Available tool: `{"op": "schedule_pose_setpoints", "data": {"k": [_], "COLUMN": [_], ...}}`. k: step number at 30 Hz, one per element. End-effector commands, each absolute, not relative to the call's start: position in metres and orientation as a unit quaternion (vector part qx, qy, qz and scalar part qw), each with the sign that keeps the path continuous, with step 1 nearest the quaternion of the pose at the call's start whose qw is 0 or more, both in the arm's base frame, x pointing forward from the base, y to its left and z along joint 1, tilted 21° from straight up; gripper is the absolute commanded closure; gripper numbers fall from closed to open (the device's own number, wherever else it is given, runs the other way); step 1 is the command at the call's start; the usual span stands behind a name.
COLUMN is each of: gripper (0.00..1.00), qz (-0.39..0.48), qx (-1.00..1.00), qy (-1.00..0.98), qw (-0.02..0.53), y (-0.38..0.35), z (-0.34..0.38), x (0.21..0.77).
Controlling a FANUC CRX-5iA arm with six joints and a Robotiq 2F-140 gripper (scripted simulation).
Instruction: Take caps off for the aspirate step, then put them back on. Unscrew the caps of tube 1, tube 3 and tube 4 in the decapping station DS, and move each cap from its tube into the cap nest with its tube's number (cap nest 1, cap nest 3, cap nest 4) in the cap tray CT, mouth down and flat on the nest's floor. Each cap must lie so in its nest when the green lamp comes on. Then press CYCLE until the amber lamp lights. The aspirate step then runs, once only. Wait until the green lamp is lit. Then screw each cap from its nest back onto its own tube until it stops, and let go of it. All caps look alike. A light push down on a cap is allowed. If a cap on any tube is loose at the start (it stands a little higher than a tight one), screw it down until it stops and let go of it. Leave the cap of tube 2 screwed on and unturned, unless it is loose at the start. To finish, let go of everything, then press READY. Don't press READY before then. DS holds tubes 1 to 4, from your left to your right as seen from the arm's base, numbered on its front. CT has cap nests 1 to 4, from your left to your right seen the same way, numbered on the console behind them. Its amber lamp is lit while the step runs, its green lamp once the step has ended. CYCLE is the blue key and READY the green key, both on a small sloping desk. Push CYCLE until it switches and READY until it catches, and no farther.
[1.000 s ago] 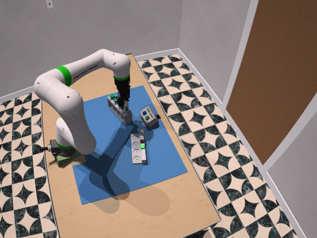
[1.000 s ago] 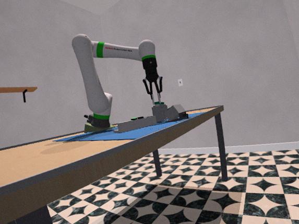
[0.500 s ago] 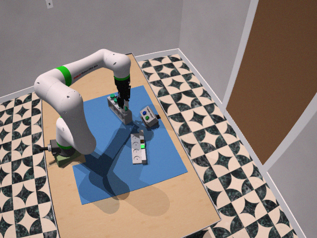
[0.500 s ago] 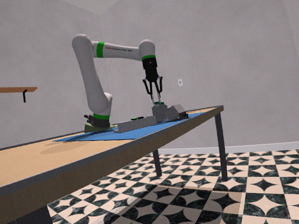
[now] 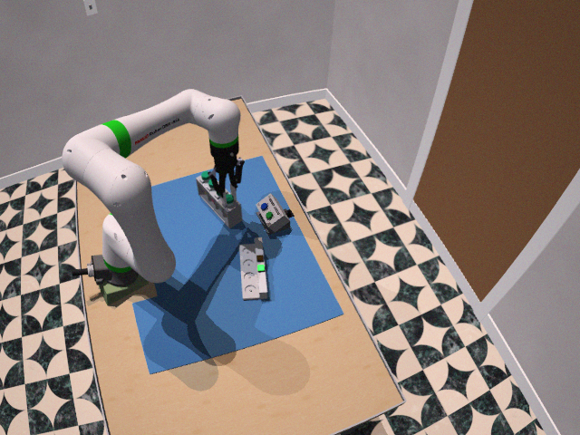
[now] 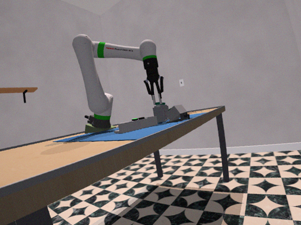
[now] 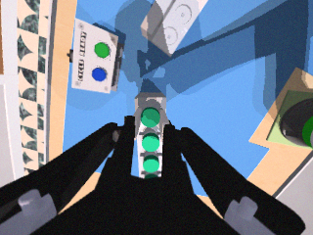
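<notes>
The grey decapping station [image 5: 218, 202] stands on the blue mat, with green caps on its tubes. My gripper [image 5: 224, 189] points straight down onto it and is shut on the cap of tube 4 [image 7: 151, 143], which sits on its tube. In the wrist view the caps of tube 3 and tube 2 [image 7: 152, 164] lie nearer, with the cap of tube 1 mostly hidden by the gripper body. The cap tray [image 5: 253, 274] has empty nests, and its green lamp [image 5: 260, 267] is lit. In the exterior view the gripper [image 6: 157, 102] meets the station top [image 6: 160, 112].
The sloping desk [image 5: 274, 214] with the blue CYCLE key [image 5: 265, 205] and the green READY key [image 5: 269, 215] stands to the right of the station, and also shows in the wrist view [image 7: 94, 61]. The arm's base [image 5: 117, 275] is at the table's left edge.
</notes>
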State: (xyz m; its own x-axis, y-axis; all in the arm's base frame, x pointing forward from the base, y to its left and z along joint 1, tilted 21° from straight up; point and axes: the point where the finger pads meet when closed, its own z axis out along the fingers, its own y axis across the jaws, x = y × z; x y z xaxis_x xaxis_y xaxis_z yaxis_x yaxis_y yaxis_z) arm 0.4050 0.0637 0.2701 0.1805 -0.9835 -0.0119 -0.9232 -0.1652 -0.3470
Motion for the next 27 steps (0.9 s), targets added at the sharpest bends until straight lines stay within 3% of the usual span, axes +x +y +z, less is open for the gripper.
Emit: {"op": "schedule_pose_setpoints", "data": {"k": [1, 14, 15, 27], "gripper": [1.0, 1.0, 0.65, 0.65], "qz": [-0.103, -0.092, -0.092, -0.098], "qx": [-0.702, -0.648, -0.648, -0.677], "qy": [0.689, 0.741, 0.741, 0.714], "qw": [0.145, 0.153, 0.153, 0.149], "y": [0.0642, 0.0642, 0.0642, 0.0641], "z": [0.2696, 0.2693, 0.2693, 0.2703], "x": [0.405, 0.4051, 0.4051, 0.4047]}}
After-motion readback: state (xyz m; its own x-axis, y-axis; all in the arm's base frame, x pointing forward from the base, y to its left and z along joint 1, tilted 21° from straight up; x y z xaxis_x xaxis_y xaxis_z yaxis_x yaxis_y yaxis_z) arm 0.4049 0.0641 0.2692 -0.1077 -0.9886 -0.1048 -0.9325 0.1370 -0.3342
